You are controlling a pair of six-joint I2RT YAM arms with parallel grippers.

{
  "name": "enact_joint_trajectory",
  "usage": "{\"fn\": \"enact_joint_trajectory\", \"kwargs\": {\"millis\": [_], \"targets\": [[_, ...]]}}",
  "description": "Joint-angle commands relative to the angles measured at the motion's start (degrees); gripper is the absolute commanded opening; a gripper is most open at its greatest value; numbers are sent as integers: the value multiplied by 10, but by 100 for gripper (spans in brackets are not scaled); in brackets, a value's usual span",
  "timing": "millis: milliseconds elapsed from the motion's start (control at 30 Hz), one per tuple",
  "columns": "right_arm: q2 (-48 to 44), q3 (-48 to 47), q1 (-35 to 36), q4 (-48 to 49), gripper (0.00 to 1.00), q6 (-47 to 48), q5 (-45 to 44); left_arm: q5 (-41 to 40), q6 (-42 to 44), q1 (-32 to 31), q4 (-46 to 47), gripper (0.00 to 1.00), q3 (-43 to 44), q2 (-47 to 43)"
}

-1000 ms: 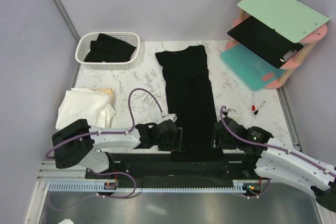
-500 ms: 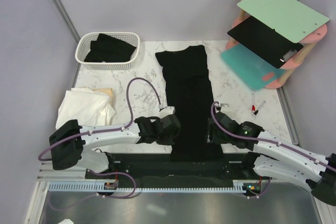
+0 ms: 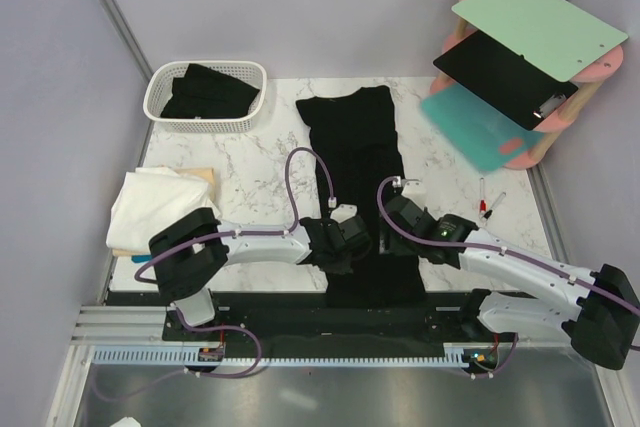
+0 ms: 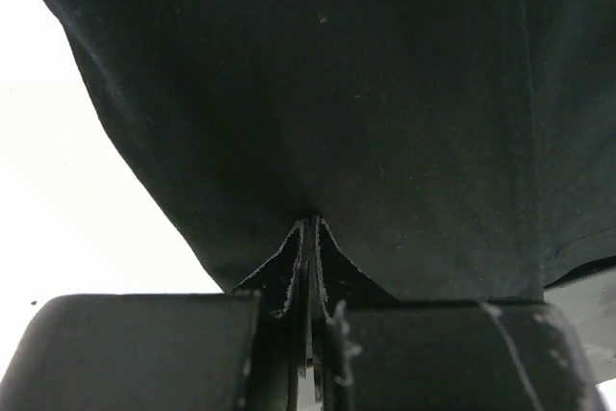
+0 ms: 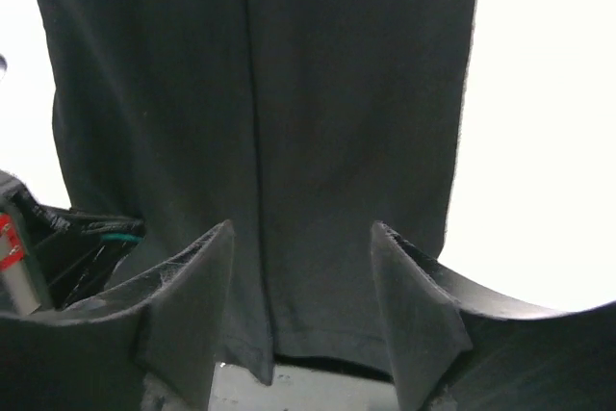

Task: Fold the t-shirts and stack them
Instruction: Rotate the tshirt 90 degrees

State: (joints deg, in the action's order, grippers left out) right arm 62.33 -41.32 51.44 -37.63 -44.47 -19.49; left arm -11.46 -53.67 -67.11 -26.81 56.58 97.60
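A black t-shirt point(image 3: 355, 137), folded into a long strip, lies down the middle of the marble table point(image 3: 250, 162). My left gripper point(image 3: 352, 245) sits at the strip's near left part. In the left wrist view this gripper point(image 4: 310, 223) has its jaws pressed together on the black t-shirt point(image 4: 337, 93). My right gripper point(image 3: 392, 219) is over the strip's near right edge. In the right wrist view it point(image 5: 301, 233) stands open above the black t-shirt point(image 5: 289, 93), whose hem shows between the fingers point(image 5: 207, 267). White and cream t-shirts point(image 3: 160, 205) lie piled at the left.
A white lattice basket point(image 3: 160, 112) at the back left holds black cloth point(image 3: 208, 92). A pink rack point(image 3: 585, 72) at the back right carries green, black and teal boards. Two pens point(image 3: 487, 205) lie right of the strip.
My left gripper has shut and moved forward, onto the strip's near left part. My right gripper has moved forward and left over the strip and opened wider.
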Motion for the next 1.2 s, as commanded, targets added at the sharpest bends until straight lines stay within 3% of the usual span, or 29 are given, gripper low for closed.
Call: {"fn": "enact_joint_trajectory", "kwargs": {"millis": [0, 133, 367, 667, 800, 833, 900, 1000, 1167], "targets": [[-4, -20, -27, 11, 78, 17, -1, -5, -8, 6, -7, 2, -8, 19], [-19, -3, -45, 8, 98, 13, 23, -11, -15, 25, -17, 2, -42, -13], [-37, 28, -56, 6, 98, 7, 44, -43, -5, 47, -60, 2, -55, -48], [-55, 62, -56, -15, 98, -30, 93, -30, 43, 48, -49, 3, -44, -97], [-89, 82, -56, -51, 96, -48, 143, -33, 56, 48, -53, 22, -66, -173], [-95, 85, -56, -57, 95, -50, 161, -34, 55, 49, -54, 44, -75, -209], [-107, 92, -56, -77, 91, -55, 176, -40, 49, 49, -63, 68, -98, -241], [-112, 105, -56, -90, 83, -55, 210, -31, 30, 49, -86, 73, -128, -275], [-120, 135, -56, -92, 65, -63, 249, 7, -15, 48, -83, 74, -189, -288]]}}
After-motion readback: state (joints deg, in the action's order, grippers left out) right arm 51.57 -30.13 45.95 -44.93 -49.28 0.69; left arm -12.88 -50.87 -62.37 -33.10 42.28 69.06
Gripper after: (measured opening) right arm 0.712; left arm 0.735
